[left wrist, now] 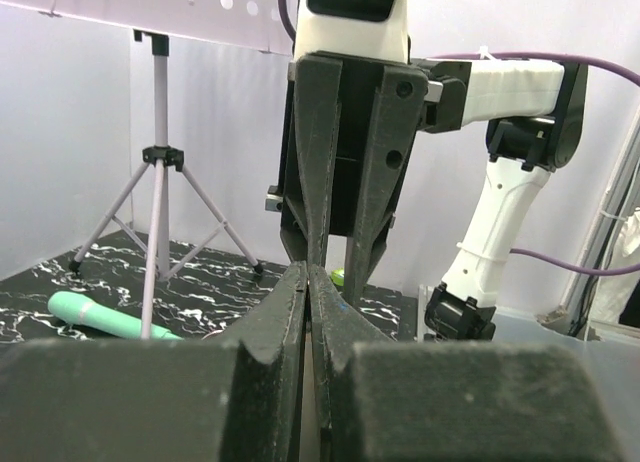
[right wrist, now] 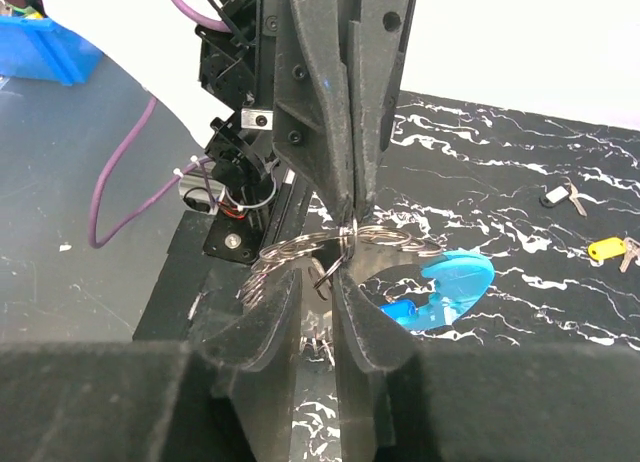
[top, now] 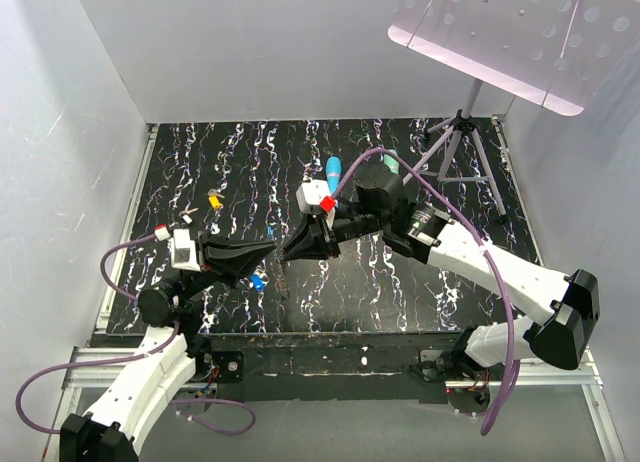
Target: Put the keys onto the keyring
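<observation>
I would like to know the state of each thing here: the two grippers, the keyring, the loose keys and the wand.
Left gripper: shut on the keyring.
Right gripper: slightly open, one finger on each side of the ring wire.
Keyring: held by the left gripper, seemingly off the table.
Yellow key: lying loose on the table.
Dark key: lying loose on the table.
Teal wand: lying flat.

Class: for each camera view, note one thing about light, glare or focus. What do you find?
Top external: soft, even light, no hard shadows; the pale perforated panel at top right is nearly washed out. Left wrist: its own jaws at the bottom edge are blurred and grainy, the tripod behind sharper. Right wrist: the keyring is crisp, the near jaws dark and soft.
</observation>
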Robot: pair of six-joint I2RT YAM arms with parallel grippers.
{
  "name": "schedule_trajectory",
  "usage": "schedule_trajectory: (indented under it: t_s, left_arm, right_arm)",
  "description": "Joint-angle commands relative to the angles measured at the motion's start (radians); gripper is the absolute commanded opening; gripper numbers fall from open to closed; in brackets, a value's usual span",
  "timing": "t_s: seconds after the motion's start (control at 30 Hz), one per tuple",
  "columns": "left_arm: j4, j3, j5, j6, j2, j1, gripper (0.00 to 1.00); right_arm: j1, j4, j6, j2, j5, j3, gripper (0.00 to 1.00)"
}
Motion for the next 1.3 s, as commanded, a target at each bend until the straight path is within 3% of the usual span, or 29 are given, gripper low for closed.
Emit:
schedule_trajectory:
  t_s: [0.0,0.4,0.9,1.1,1.27]
  left_arm:
    - [-0.01,-0.005,-0.067,0.026,-0.039,0.008,0.0]
    - [0.044,-0.008,-0.049,-0.009,-0.031,0.006,0.0]
    - [0.113,-0.016,-0.021,-0.065,-0.019,0.008,0.0]
    - [0.103,-0.017,-0.018,-0.06,-0.027,0.006,0.0]
    - [0.111,-0.019,-0.02,-0.065,-0.022,0.006,0.0]
  right_arm:
    - [0.011,0.02,0.033,-0.036,-0.047,-0.007,0.29]
    - [-0.054,0.066,0.111,-0.067,-0.147,0.0,0.37]
    - [-0.064,0.109,0.183,0.025,-0.134,0.078,0.31]
    - [-0.096,0.158,0.232,0.021,-0.211,0.082,0.31]
    - [-0.096,0.134,0.229,0.036,-0.161,0.08,0.32]
